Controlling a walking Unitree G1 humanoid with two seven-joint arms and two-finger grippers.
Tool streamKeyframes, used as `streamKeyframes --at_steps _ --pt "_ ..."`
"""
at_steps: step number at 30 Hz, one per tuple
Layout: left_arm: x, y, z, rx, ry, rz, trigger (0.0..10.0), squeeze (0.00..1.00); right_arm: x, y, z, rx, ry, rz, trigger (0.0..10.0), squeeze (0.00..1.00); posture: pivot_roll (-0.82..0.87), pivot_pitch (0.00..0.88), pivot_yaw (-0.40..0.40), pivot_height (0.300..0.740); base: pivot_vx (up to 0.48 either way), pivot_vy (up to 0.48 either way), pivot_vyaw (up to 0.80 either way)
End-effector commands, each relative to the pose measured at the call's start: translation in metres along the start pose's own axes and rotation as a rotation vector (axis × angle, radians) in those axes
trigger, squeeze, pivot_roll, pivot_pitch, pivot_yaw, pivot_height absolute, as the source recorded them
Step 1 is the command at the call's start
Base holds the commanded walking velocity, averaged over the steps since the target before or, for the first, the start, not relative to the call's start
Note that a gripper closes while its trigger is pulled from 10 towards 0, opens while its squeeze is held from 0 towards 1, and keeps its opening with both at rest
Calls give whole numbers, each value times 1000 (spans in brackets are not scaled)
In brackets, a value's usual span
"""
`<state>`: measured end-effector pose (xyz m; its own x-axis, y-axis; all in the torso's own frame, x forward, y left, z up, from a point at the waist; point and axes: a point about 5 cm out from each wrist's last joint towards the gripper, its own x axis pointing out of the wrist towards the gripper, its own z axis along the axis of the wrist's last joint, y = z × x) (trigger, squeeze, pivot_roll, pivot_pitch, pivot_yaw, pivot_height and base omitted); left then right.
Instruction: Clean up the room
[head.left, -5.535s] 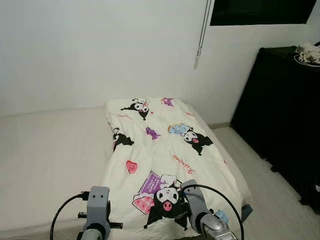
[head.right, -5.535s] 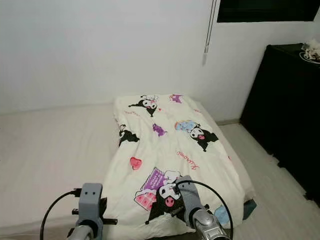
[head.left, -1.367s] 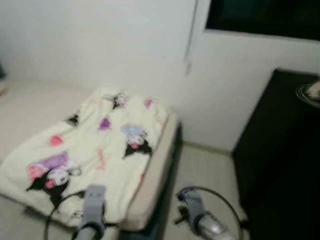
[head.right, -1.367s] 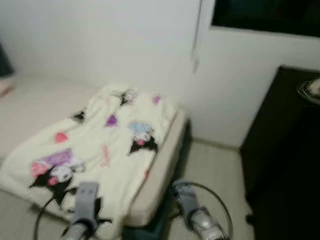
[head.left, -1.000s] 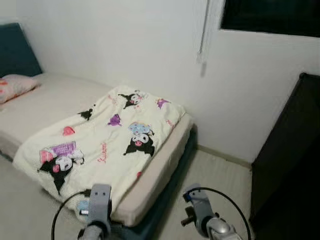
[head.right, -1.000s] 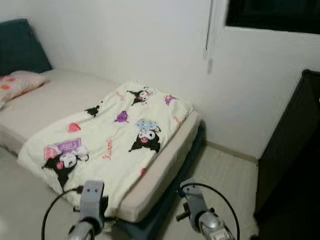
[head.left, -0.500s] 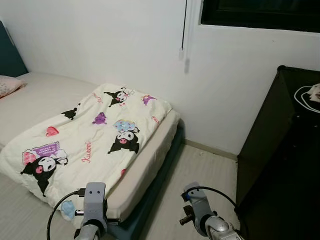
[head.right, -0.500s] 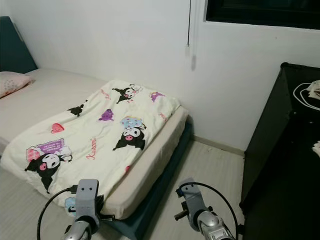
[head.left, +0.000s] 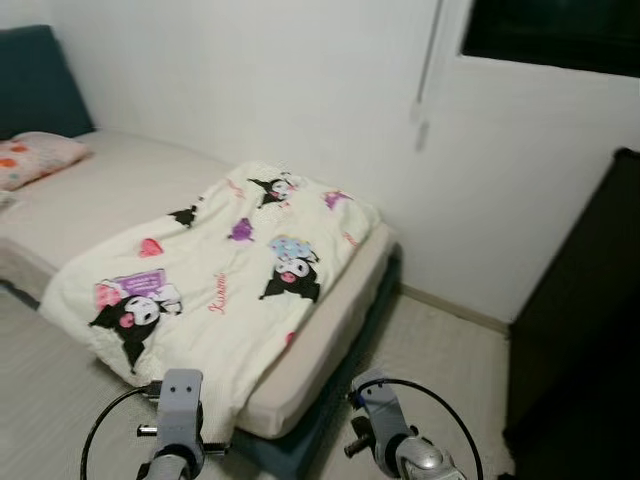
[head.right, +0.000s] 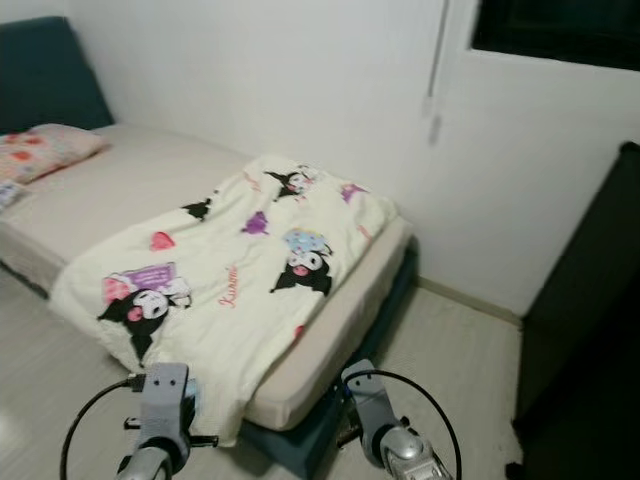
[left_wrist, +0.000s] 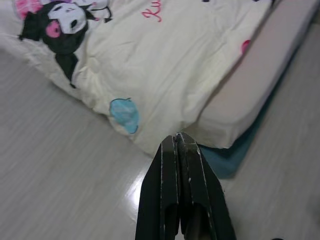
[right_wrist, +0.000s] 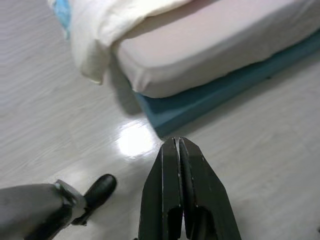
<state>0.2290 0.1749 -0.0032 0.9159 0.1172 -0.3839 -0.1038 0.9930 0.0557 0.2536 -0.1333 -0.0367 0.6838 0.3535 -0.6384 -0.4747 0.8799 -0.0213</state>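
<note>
A cream quilt (head.left: 235, 280) printed with black cartoon figures lies spread over the foot half of a low bed (head.left: 120, 190). One corner of the quilt (left_wrist: 150, 90) hangs down over the mattress edge toward the floor. A pink patterned pillow (head.left: 35, 158) rests at the head end by a dark teal headboard (head.left: 35, 80). My left gripper (left_wrist: 176, 141) is shut and empty above the floor, near the quilt's hanging corner. My right gripper (right_wrist: 175, 144) is shut and empty over the floor beside the teal bed base (right_wrist: 220, 90).
A tall black cabinet (head.left: 580, 330) stands at the right against the white wall. A blind cord (head.left: 425, 90) hangs below a dark window (head.left: 550, 35). Pale wood floor (head.left: 440, 350) runs between the bed and the cabinet.
The camera has swung left since half a second ago: the pillow and headboard show more fully and the cabinet sits further right. Both grippers stay shut and low.
</note>
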Motion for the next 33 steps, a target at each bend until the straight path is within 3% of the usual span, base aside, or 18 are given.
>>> streamKeyframes --at_steps 1,13,19,33 --pt "-1 -4 0 -14 -6 -7 10000 0 0 1 3 -11 -20 5 10000 0 -70 0 -25 740 0 0 800" --pt "-2 -10 -1 -57 37 -20 10000 0 1 0 10 -1 -63 3 10000 0 -71 0 -21 740 0 0 800" --pt "-5 -20 1 15 7 -84 10000 0 1 0 12 -3 -71 7 10000 0 -74 0 -18 740 0 0 800" --pt "-4 -21 4 5 11 -95 10000 0 0 -3 14 -14 -88 -3 10000 0 -77 0 -13 740 0 0 800"
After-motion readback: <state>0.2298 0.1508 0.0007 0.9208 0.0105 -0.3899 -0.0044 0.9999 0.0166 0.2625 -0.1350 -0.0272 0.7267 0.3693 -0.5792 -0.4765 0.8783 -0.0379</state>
